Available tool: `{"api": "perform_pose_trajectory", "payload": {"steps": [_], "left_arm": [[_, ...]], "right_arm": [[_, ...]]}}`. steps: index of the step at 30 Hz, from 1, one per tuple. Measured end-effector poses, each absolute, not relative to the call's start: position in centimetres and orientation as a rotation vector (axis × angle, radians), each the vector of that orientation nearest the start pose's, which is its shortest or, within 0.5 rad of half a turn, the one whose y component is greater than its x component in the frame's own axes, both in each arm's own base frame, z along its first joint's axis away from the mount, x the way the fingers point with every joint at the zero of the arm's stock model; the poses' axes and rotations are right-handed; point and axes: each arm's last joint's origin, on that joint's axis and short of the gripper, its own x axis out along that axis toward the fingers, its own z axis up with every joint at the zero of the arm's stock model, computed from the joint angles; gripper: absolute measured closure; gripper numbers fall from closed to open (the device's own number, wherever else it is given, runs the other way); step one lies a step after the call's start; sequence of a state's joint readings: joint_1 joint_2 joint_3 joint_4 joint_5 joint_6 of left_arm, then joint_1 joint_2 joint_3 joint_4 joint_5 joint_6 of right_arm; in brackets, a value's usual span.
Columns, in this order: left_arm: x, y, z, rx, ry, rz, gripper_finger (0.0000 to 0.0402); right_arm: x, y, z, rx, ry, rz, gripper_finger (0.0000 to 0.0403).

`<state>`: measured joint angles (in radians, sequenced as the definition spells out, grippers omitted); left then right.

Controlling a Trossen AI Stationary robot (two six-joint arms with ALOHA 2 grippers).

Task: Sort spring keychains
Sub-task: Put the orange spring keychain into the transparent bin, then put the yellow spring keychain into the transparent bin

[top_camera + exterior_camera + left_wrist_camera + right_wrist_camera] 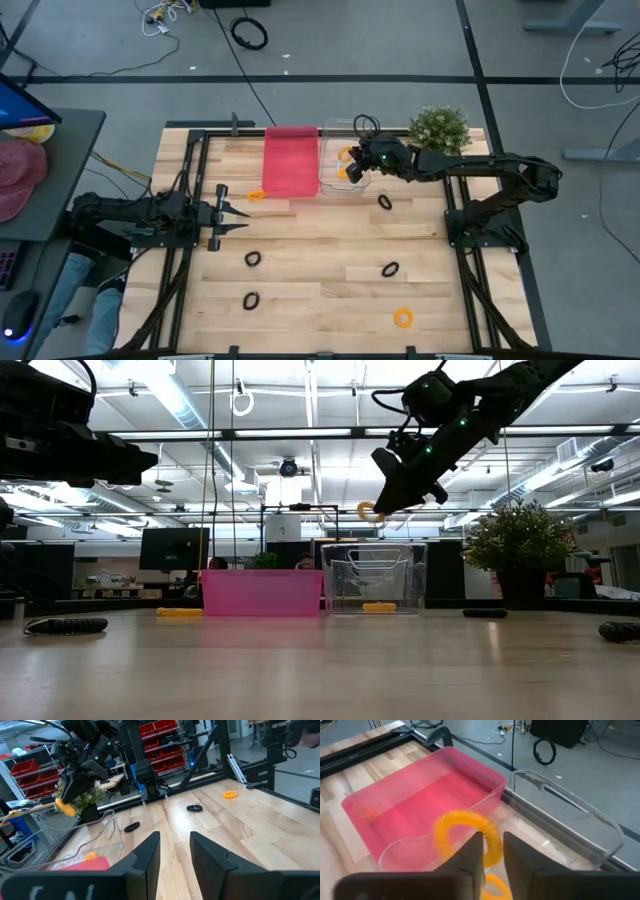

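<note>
My right gripper hangs above the clear bin, shut on an orange spring keychain, which also shows in the low view. Another orange keychain lies on the clear bin's floor. The pink bin stands beside it. On the table lie an orange keychain near the pink bin, another orange one near the near edge, and several black ones. My left gripper waits open at the table's left side. My right gripper pinches the orange keychain's coil between its two fingertips, coming slanting down from the table's right. The loop is lifted clear and sticks out past the fingertips, high above the clear bin's rim.
A potted plant stands at the far right corner behind the right arm. The black frame rails run along the table's sides. Bare wood lies in the table's middle, between the scattered keychains. A person's leg shows at the near left.
</note>
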<state>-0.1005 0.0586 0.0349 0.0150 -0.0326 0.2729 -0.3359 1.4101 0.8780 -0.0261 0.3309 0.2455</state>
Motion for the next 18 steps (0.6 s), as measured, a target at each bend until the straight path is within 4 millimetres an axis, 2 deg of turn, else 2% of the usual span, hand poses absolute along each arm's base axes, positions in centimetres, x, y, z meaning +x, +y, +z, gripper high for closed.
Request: {"api": "perform_pose_trajectory", "payload": {"steps": [10, 18], "left_arm": [[9.9, -0.9, 17.2, 0.273, -0.001, -0.069, 0.0289], [9.9, -0.9, 17.2, 0.273, -0.001, -0.069, 0.0289]], "right_arm": [[27.9, -10.6, 24.0, 0.184, 0.526, -0.69, 0.0222], [27.7, -9.1, 25.1, 0.181, 0.497, -0.645, 0.0191]]}}
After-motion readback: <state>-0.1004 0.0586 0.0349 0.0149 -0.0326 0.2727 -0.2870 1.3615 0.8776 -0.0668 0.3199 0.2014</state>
